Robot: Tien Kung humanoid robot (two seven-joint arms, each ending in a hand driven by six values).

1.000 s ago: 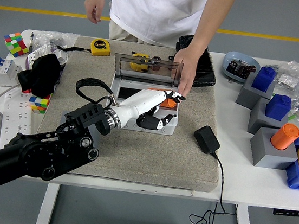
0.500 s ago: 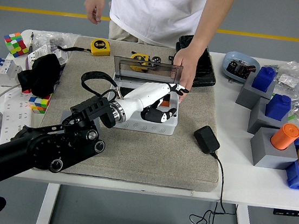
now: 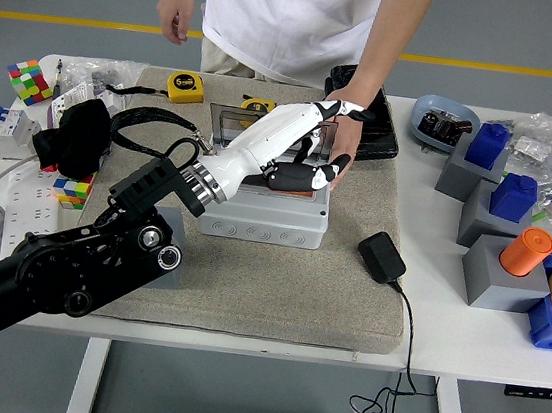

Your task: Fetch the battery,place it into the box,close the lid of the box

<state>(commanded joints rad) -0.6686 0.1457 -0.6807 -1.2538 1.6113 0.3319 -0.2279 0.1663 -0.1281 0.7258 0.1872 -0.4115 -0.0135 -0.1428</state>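
The grey box (image 3: 264, 220) stands on the beige mat, its clear lid (image 3: 236, 124) upright at the back. A sliver of the orange battery (image 3: 293, 192) shows inside the box under my hand. My left hand (image 3: 326, 144), white with black fingertips, reaches over the box to the lid's upper right edge, fingers stretched out and holding nothing. A person's hand (image 3: 343, 134) rests at the lid's right end, just behind my fingers. The right arm is out of view.
A black power adapter (image 3: 382, 257) with its cable lies right of the box. A yellow tape measure (image 3: 185, 86) and a black tray (image 3: 371, 128) lie behind. Colour cubes (image 3: 29, 81) and black cloth (image 3: 81, 134) sit left; blue and grey blocks (image 3: 499, 199), an orange cylinder (image 3: 526, 250) right.
My left hand has lifted out of the box and moved up and back to the lid's top edge. The person's hand has stayed by the lid's right end.
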